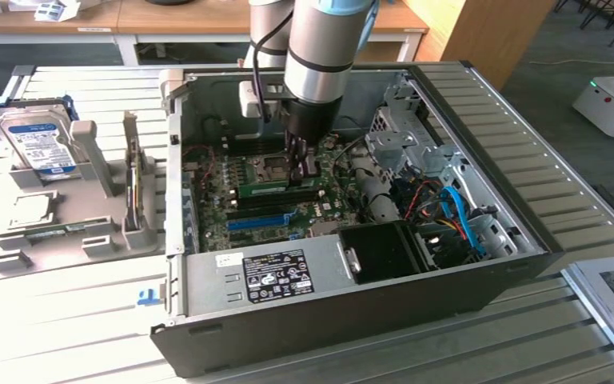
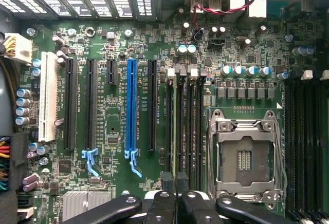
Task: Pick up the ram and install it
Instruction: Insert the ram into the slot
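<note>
Listener: Where is the arm [image 1: 323, 48] right now?

Describer: It reaches straight down into an open computer case [image 1: 499, 264] that lies on its side on a slatted table [image 1: 93, 320]. The gripper [image 1: 303, 164] sits low over the green motherboard [image 2: 113, 131], among the black memory slots [image 2: 198, 126].

Listener: What are the gripper's jaws doing?

Describer: The two dark fingers [image 2: 163, 203] are closed almost together, leaving only a thin gap. The ram [image 2: 175, 126] runs out from that gap and is seen edge-on as a slim pale-green line. The fingers pinch it near one end.

Listener: So where exactly is the ram?

Describer: It is directly under the gripper, standing upright along one of the memory slots. In the exterior view it is a green stick stretching from the fingers toward the exterior view's left. I cannot tell whether it is pressed fully home.

Listener: What else is close by?

Describer: A processor socket [image 2: 245, 157] with a silver frame lies just beside the gripper. On the gripper's other side, a little farther off, is a blue expansion slot [image 2: 131, 111] between black ones. Well apart from the gripper and outside the case, a hard drive [image 1: 41, 144] stands in a gray holder [image 1: 83, 152].
</note>
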Controlling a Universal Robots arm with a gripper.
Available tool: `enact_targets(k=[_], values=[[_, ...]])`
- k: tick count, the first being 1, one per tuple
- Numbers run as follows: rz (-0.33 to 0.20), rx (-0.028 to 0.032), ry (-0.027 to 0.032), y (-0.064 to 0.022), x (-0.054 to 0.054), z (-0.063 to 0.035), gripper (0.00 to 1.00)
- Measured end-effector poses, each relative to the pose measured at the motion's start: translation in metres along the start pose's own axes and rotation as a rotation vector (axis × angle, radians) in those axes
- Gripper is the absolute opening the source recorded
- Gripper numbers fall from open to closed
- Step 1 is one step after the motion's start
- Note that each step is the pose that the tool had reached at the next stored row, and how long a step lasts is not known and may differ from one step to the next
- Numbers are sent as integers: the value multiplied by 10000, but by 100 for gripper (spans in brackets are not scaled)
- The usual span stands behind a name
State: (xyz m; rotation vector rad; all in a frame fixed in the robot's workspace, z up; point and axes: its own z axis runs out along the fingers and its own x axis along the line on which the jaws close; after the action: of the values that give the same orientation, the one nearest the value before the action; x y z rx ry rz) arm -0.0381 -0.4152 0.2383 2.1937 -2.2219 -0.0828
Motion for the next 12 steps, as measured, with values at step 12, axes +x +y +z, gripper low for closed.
enact_targets(k=[12], values=[[11,1,0,18,0,5,12]])
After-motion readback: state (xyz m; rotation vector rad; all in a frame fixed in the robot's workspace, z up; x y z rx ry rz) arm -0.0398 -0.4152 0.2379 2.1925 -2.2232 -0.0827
